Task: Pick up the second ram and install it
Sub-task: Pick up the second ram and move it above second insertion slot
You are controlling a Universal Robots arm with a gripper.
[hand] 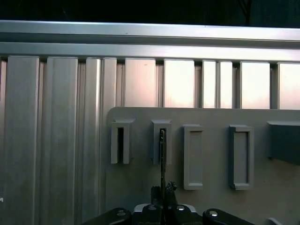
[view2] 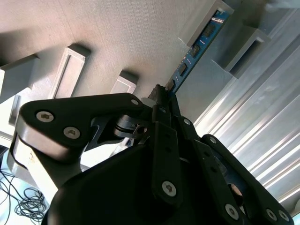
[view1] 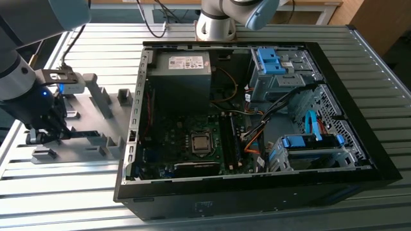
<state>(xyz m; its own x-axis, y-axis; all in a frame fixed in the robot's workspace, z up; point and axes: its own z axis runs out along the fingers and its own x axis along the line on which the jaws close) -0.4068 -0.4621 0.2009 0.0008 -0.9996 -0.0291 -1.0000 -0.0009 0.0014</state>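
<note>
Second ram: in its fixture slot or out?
In. The second ram stands on edge, far end inside a grey fixture block, gripper shut on it.

Slim blue second ram (view2: 194, 49), black chips, on edge in grey slot (hand: 155, 136), one end between jaws

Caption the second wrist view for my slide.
End effector clamped on one end of the ram, whose far end sits in a grey fixture block.

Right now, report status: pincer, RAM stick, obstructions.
Copy: pincer shut on second ram. Stick's far end in grey fixture block slot. No obstruction seen around it.
</note>
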